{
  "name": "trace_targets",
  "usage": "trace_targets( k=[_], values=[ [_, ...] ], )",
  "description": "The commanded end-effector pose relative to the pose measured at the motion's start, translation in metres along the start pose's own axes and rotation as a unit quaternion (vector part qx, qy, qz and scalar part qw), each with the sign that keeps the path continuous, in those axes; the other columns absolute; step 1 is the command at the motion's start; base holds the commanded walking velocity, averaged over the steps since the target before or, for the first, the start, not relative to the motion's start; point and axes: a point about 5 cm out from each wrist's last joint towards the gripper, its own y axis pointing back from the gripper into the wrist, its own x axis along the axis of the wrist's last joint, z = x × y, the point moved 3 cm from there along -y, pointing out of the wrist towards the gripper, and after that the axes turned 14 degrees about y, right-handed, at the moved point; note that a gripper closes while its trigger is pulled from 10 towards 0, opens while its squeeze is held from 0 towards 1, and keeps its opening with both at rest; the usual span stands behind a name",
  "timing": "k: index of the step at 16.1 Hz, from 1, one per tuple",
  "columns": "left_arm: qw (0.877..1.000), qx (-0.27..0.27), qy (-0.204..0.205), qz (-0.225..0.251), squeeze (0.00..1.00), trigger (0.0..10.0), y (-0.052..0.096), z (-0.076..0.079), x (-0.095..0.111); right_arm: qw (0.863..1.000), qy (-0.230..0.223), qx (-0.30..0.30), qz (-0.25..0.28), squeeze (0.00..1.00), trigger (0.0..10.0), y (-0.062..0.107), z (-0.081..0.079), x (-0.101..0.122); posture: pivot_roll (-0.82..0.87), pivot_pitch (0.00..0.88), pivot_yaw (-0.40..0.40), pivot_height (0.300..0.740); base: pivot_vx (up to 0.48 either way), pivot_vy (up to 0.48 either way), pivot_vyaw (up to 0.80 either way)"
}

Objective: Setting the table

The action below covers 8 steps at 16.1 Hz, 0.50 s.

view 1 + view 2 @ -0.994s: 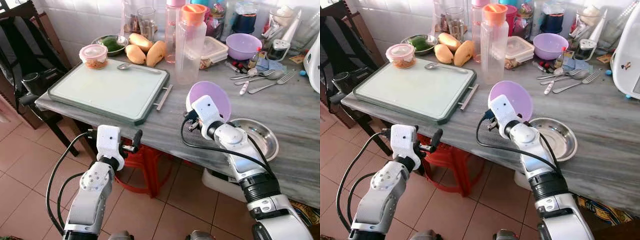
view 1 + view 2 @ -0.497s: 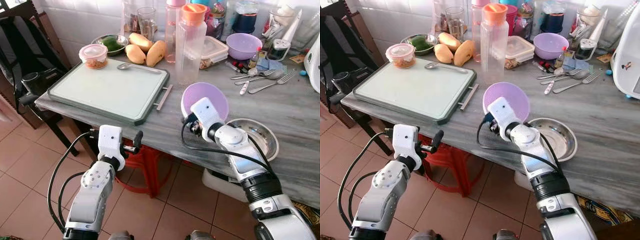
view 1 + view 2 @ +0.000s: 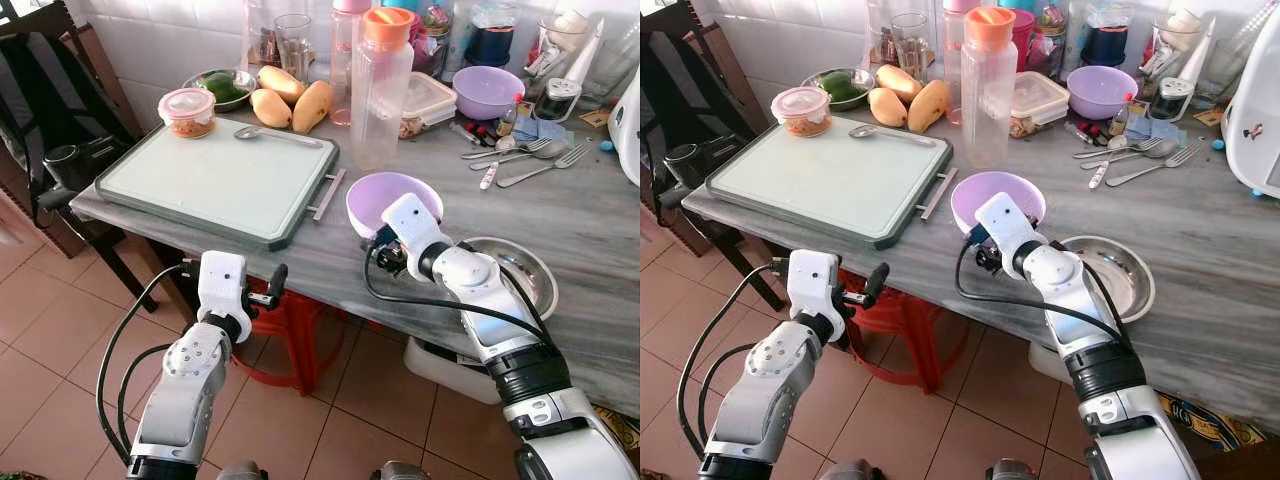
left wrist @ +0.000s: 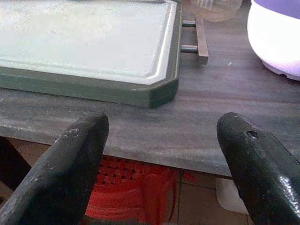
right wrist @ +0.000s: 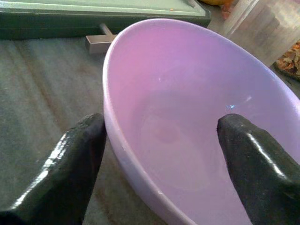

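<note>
Lilac plastic bowl (image 3: 997,197) nearly level on the grey tabletop (image 3: 1200,260), between green tray (image 3: 830,170) and steel dish (image 3: 1110,272). Right gripper (image 5: 159,154): fingers astride its rim. Placing step; next, probably releasing and withdrawing. Left gripper (image 4: 161,154) spread, empty, idle.

The lilac bowl (image 5: 187,136) between the right gripper's (image 5: 159,154) fingers looks like smooth, glossy plastic. Beside that gripper, the shallow dish (image 3: 520,275) is shiny metal. The tabletop (image 4: 197,126) ahead of the left gripper (image 4: 161,154) is grey, matt and streaked like stone.
</note>
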Motion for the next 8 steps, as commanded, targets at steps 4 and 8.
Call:
trace_targets(
  k=[4,8],
  values=[
    [1.0,-0.001,-0.005,-0.012,0.0,10.0,-0.0004,-0.0014,-0.0024,1.0,0.011,-0.018,0.02,1.0,10.0,0.0022,0.0092,0.0139,-0.03,0.017,0.058,0.74,0.0,0.0,0.0],
    [1.0,-0.002,-0.004,-0.015,0.0,10.0,-0.0002,-0.0013,-0.0035,0.999,0.009,-0.029,0.026,1.0,10.0,0.0047,0.0142,0.0169,-0.03,0.02,0.059,0.74,0.0,0.0,0.0]
  ],
)
